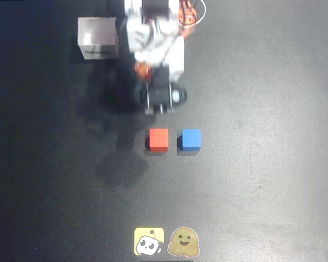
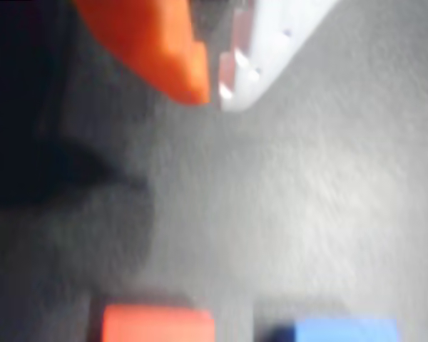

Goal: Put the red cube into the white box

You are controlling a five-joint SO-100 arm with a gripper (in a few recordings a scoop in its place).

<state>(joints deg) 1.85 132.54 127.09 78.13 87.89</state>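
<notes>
Overhead view
Arm: I see my white and orange arm (image 1: 156,43) reaching down from the top edge, its dark wrist end over the bare desk (image 1: 262,109).
Claw: from above the claw (image 1: 157,106) is a dark block; I cannot tell here how the jaws stand.
Red cube: the red cube (image 1: 158,139) sits on the desk just below the claw, apart from it.
Blue cube: the blue cube (image 1: 191,140) lies just right of the red one, with a narrow gap between them.
White box: the white box (image 1: 98,38) stands at the upper left, beside the arm's base and well apart from both cubes; dark print runs along its lower side.
Stickers: a yellow sticker (image 1: 149,241) and a tan blob-face sticker (image 1: 184,242) lie side by side at the bottom edge.

Wrist view
Claw: here I get what the overhead hides: the claw (image 2: 214,89) shows an orange finger (image 2: 150,43) and a white finger (image 2: 271,43) with tips close together, a slim gap between them and nothing held.
Red cube: the red cube (image 2: 157,324) shows at the bottom edge, blurred, below the fingertips and clear of them.
Blue cube: the blue cube (image 2: 339,330) lies to its right at the same edge.
Desk: grey and blurred, with a dark shadow at the left.
</notes>
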